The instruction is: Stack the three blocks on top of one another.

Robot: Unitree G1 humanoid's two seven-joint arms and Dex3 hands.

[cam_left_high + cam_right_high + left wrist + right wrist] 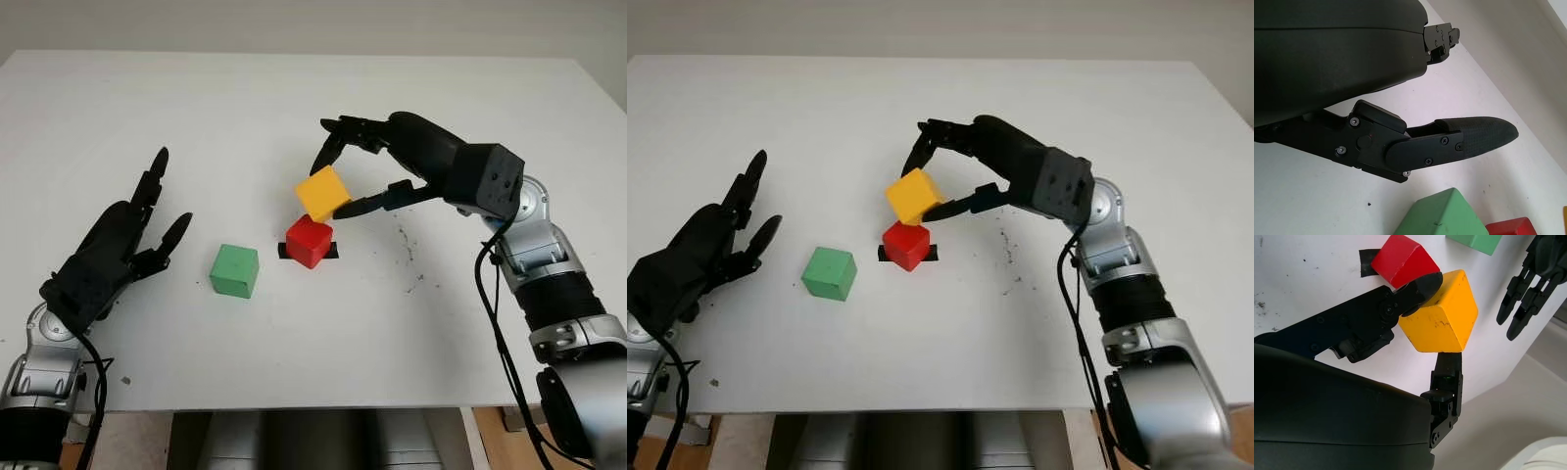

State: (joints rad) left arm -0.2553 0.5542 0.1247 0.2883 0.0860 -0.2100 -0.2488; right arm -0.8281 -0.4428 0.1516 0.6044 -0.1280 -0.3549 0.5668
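Blocks look light, rigid, smooth-faced. Right hand (338, 181) pinches the yellow block (323, 193) by opposite faces, tilted above the red block (310, 241); green block (234, 270) sits beside the open left hand (113, 250) on the desk (196, 108).

One block (322, 193) above another (310, 241), third (234, 270) left.

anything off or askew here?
The yellow block is tilted in the right hand, one corner down over the red block. Dark specks mark the table. The green block sits square beside the open left hand.
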